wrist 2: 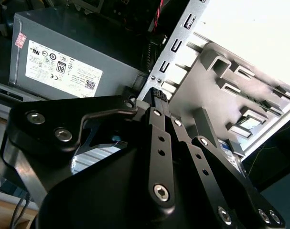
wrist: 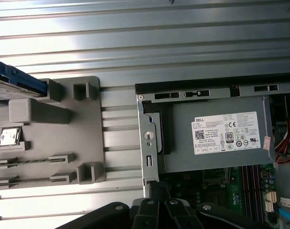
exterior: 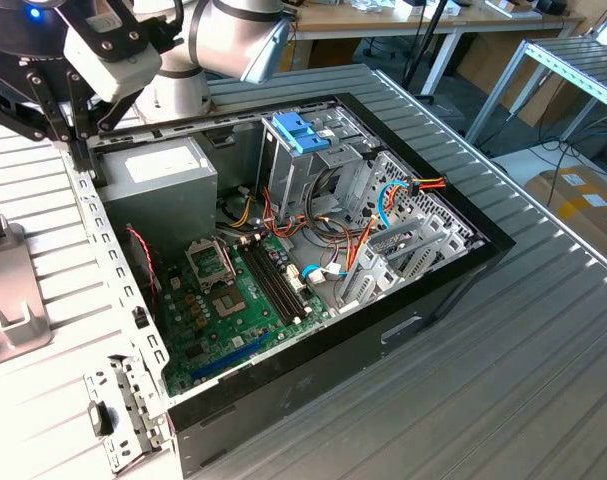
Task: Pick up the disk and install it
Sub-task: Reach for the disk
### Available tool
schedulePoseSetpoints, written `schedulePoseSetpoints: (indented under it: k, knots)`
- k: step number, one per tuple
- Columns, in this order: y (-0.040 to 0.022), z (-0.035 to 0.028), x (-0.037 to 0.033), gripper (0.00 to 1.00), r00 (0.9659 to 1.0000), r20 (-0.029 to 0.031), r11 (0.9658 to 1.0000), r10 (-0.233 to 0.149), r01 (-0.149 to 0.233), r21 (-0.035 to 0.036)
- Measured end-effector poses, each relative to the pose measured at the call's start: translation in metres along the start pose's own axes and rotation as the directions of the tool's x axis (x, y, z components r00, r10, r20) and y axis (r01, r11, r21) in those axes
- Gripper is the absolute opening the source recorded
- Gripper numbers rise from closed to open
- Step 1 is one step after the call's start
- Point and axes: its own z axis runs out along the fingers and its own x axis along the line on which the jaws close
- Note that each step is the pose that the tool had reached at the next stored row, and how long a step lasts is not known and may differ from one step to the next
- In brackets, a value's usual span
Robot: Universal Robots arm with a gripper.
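— Ribbed metal sheeting covered the bench (exterior: 543,400) under the open computer case (exterior: 313,370). Where did we find the end effector (exterior: 83,150)?
— We saw it right at the edge of the case, with the grey power supply (wrist: 216,138) just beside its tips.
— And how were its fingers (wrist 2: 156,124)?
— Pressed together in both wrist views, with nothing between them that we could make out.
— Where was the disk (wrist: 18,81)?
— Well apart from the end effector. We saw it resting on the far corner of the grey holder (wrist: 87,129), which lay on the bench just outside the case. We could see its blue side piece.
— And the drive cage (exterior: 303,135)?
— Inside the case, beyond the power supply from the end effector.
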Motion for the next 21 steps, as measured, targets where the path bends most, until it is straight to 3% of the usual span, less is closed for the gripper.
schedulePoseSetpoints:
  k: [21]
  knots:
    - [-0.0016,-0.0005,0.0212,0.11,1.0000,0.0000,1.0000,0.000,0.000,0.0000]
